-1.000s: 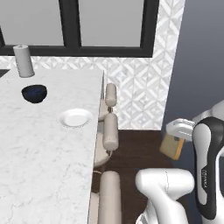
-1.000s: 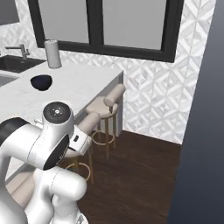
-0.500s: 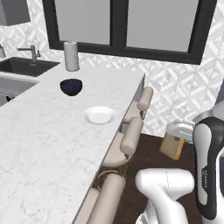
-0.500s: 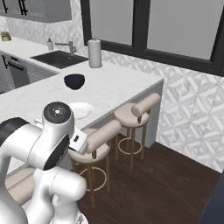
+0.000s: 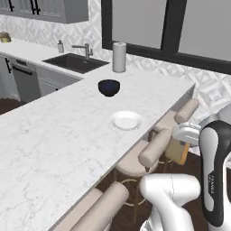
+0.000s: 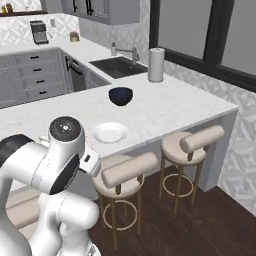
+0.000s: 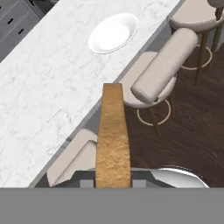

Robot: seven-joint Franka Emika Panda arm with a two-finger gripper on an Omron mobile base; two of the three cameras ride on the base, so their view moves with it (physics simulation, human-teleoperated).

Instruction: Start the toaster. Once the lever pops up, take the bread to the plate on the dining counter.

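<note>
Gripper: in the hand view our two-finger gripper (image 7: 113, 183) is clenched on the square tan slice of bread with a darker brown crust (image 7: 113, 131), held edge-on so the crust runs straight up from between the dark finger tips.
Bread: we hold it in the air over the dark wood floor (image 7: 188, 118) and the nearest stool, off the counter's edge and well short of the plate; in the left base view a tan corner (image 5: 177, 151) shows below the white hand.
Stools: round beige padded bar stools with cylinder backrests (image 6: 129, 170) stand in a row under the overhang, between us and the slab.
Dining counter: the long white marble slab with faint grey veins (image 5: 54, 135) runs away from us.
Plate: the small round flat white plate (image 5: 127, 120) lies on the slab near its stool-side edge.
Bowl: a small dark blue round bowl (image 6: 121, 95) sits beyond the plate.
Paper roll: a white upright paper towel roll (image 6: 156, 64) stands near the slab's far end.
Sink: a dark sink with a metal tap (image 5: 77, 62) lies furthest back.
</note>
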